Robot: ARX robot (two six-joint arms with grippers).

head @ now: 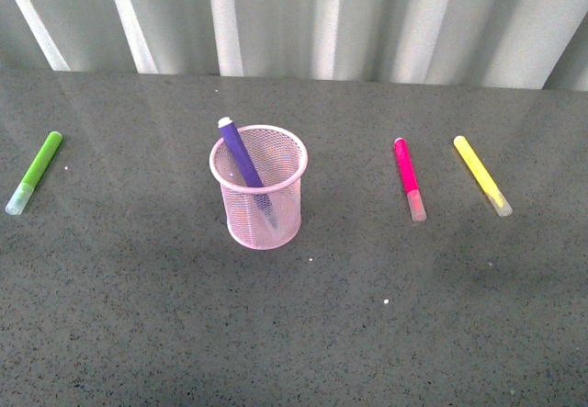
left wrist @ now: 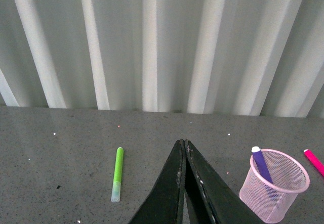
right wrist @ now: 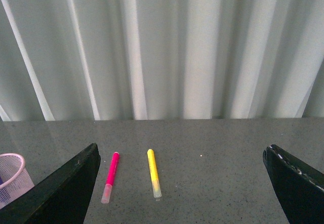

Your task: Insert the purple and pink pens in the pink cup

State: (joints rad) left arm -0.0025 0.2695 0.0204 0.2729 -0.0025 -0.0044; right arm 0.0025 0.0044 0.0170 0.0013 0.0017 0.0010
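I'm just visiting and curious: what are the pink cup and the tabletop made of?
The pink cup looks like painted wire mesh, probably metal: the purple pen shows through its fine grid. The tabletop looks like polished stone or a laminate imitation: dark grey, speckled, faintly reflective.

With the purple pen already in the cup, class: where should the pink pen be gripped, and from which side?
Mid-barrel on the pink pen, from straight above, closing across its narrow width. It lies flat on the table, and the yellow marker lies apart from it. The open right gripper looks nearest.
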